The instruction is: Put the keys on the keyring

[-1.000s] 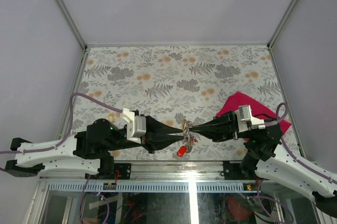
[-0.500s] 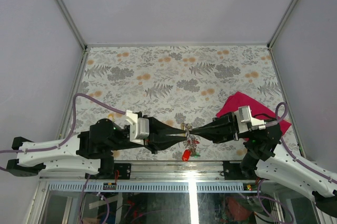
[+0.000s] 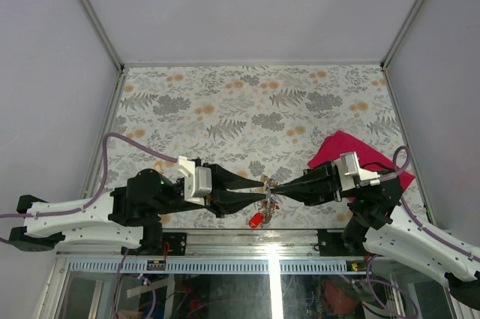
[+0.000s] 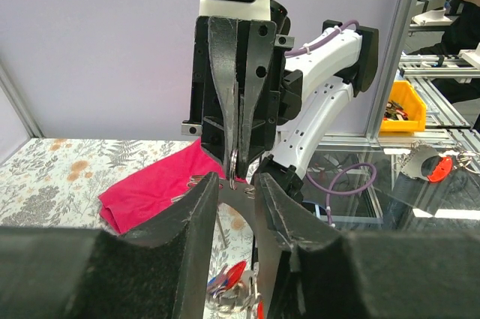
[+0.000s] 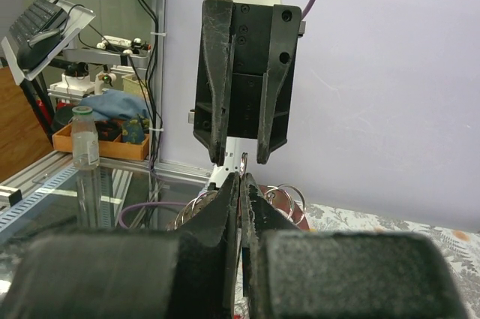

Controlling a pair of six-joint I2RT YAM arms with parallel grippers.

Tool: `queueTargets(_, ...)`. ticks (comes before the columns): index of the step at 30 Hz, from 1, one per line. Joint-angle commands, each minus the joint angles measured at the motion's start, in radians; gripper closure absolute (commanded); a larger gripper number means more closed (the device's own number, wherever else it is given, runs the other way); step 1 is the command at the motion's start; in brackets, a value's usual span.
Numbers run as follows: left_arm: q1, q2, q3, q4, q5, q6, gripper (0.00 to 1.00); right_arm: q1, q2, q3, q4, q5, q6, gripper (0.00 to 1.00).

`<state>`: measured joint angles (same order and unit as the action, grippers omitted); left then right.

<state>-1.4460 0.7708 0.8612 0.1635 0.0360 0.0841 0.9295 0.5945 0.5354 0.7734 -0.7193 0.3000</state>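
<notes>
Arms lie level, nose to nose, along the table's (image 3: 225, 101) near edge. The right gripper (image 3: 273, 187) is clamped on the keyring (image 3: 266, 182). The left gripper (image 3: 259, 188) stands narrowly parted just beside it. The keys (image 3: 259, 218) dangle beneath, over the near edge. A magenta cloth (image 3: 334, 148) lies at the right edge. Both side walls (image 3: 45, 71) stand well apart from the grippers.

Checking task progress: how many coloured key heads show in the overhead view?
2: a red key head hanging below the keyring cluster and a smaller red one at its right side, near the table's front edge. Others may be hidden inside that cluster.
</notes>
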Motion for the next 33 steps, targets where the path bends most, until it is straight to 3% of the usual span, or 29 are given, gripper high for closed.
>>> queueTargets(1, -0.004, 0.006, 0.022, 0.065, -0.020, 0.016, 0.72, 0.006, 0.000, 0.050, 0.093, -0.013, 0.017, 1.00)
queueTargets(9, -0.004, 0.033, 0.029, 0.066, -0.003, 0.013, 0.75, 0.005, 0.012, 0.052, 0.108, -0.017, 0.025, 1.00)
queueTargets(18, -0.003, 0.034, 0.035, 0.051, -0.002, 0.009, 0.99, 0.005, 0.008, 0.053, 0.096, -0.024, 0.027, 1.00)
queueTargets(20, -0.004, 0.032, 0.043, 0.034, -0.013, 0.007, 1.00, 0.006, 0.008, 0.058, 0.077, -0.029, 0.021, 0.99)
queueTargets(27, -0.003, 0.036, 0.137, -0.173, -0.058, 0.028, 1.00, 0.005, -0.061, 0.118, -0.197, -0.004, -0.112, 0.68)
queueTargets(33, -0.004, 0.084, 0.263, -0.405, -0.080, 0.079, 1.00, 0.005, -0.103, 0.215, -0.520, 0.060, -0.267, 0.64)
